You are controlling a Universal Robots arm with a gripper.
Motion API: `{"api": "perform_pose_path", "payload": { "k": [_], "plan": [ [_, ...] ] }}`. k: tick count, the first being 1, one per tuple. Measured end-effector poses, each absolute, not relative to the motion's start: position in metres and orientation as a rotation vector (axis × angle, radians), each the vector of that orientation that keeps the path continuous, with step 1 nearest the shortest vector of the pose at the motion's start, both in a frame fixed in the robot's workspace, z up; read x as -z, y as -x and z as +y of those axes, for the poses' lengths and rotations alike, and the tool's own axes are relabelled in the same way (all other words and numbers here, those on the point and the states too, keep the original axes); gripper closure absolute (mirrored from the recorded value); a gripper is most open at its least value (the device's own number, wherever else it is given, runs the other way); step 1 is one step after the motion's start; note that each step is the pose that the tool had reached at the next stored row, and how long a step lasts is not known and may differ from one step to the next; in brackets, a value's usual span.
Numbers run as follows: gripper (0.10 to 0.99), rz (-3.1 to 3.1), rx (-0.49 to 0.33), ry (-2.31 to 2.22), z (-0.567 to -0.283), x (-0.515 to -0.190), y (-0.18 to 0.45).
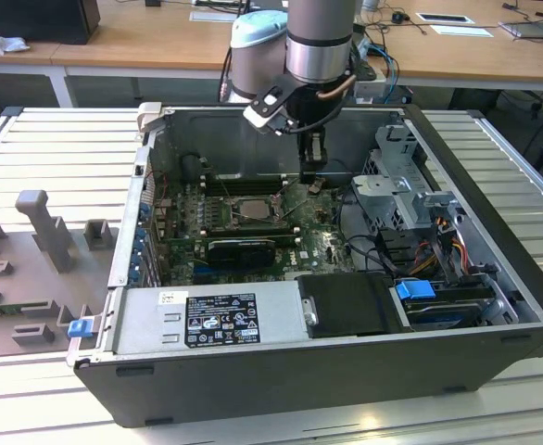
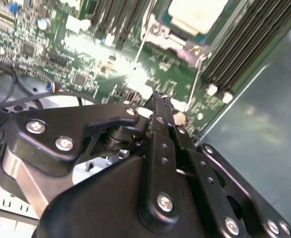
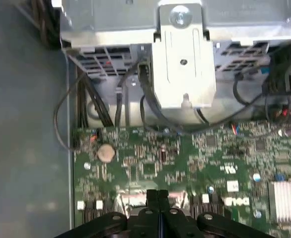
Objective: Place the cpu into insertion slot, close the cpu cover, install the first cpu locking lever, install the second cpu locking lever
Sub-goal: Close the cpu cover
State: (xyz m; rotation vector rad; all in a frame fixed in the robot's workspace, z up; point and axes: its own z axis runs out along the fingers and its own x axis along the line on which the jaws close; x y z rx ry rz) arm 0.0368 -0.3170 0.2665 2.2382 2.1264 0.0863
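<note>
We see the open computer case [image 1: 346, 382] lying on a slatted metal table [image 1: 58, 148], with the arm reaching down into it. Inside, the green motherboard [image 1: 322, 246] covers the floor. A labelled power supply [image 1: 216, 315] sits along the near wall, and a metal drive cage [image 1: 401, 185] with bundled cables [image 1: 429, 250] fills the exterior view's right.

The cpu [image 1: 253, 209] lies in the insertion slot [image 1: 218, 213], its pale metal top facing up. In the second wrist view the cpu cover [image 2: 158, 30] frames it. Long memory slots [image 2: 245, 44] run beside the socket, and a black card [image 1: 244, 248] sits just in front of it.

The gripper [image 1: 312, 181] hangs just beside the socket, on the exterior view's right. In both wrist views its fingers [image 3: 152, 196] are pressed together. A thin metal lever [image 2: 194, 74] runs close to the tips, but they do not pinch it.
</note>
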Motion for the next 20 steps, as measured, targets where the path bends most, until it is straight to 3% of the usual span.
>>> {"api": "perform_pose_path", "payload": {
  "k": [10, 20],
  "plan": [
    [0.980, 2.127, -0.086, -2.238, -0.317, -0.250, -0.056],
    [0.980, 2.152, -0.036, -2.264, -0.317, -0.250, -0.054]
  ]
}}
